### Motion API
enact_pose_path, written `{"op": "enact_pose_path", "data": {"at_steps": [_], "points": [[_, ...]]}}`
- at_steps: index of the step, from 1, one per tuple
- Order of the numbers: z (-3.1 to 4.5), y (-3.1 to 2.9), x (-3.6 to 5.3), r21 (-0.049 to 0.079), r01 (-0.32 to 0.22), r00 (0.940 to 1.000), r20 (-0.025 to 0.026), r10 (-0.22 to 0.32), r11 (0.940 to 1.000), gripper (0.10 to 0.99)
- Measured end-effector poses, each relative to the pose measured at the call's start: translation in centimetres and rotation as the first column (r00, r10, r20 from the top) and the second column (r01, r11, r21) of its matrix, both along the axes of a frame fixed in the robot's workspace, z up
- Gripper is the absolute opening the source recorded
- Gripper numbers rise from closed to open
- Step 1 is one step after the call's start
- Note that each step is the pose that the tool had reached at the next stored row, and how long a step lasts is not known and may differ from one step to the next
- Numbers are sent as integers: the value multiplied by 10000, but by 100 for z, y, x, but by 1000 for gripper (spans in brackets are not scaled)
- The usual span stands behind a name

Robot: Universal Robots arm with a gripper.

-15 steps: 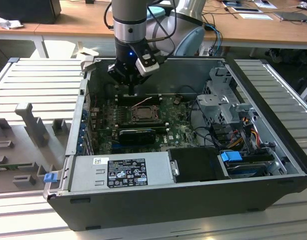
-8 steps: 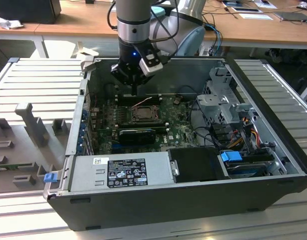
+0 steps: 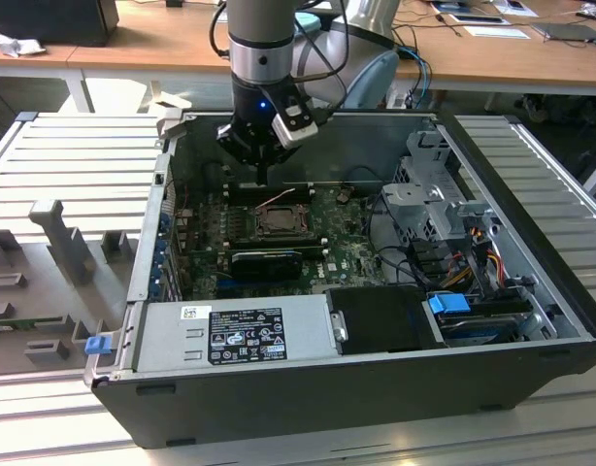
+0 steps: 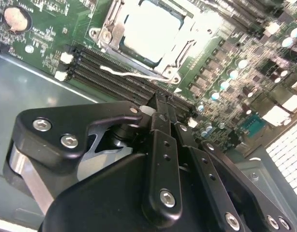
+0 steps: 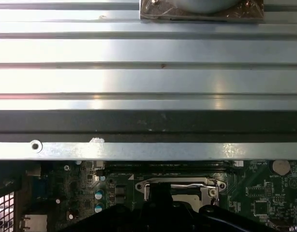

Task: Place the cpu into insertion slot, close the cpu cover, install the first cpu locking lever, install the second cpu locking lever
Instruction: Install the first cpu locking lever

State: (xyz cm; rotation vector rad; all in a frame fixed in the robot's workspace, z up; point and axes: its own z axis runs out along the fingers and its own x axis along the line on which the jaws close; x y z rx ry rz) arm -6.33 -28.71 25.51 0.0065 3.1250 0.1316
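Black gripper hangs over the socket, cpu seated

Black linkages of the gripper [image 4: 160, 108] take up the near part of the second wrist view, and its fingers meet in a narrow point with nothing between them. Past that tip lies the green motherboard [image 4: 51, 43], where the cpu [image 4: 155, 29] shows its pale metal top inside the socket, framed by the cpu cover [image 4: 110, 26] lying flat around it. A thin wire locking lever [image 4: 134, 73] stands out along the socket's near edge, beside the dark memory slots [image 4: 97, 65].

The first wrist view adds the ribbed metal table [image 5: 148, 77] beyond the case wall, with the socket frame [image 5: 180, 186] low down.

The exterior view gives the whole pose: the arm [image 3: 262, 39] drops straight down into the open computer case [image 3: 308, 388], its gripper [image 3: 263, 178] just above the board's far edge, behind the socket [image 3: 277, 222]. Nearer the case's front edge sit the power supply [image 3: 240, 335] and a blue-tabbed drive bay [image 3: 451, 306].
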Motion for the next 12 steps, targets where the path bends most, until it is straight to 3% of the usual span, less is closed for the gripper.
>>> {"op": "enact_pose_path", "data": {"at_steps": [2,3,12], "points": [[-1,-8,0,361,1,10000,-2,-1,9993,106],[-10,-16,1,418,3,10000,1,-3,9991,106],[-200,-51,89,414,-1,10000,-1,1,9991,106]]}}
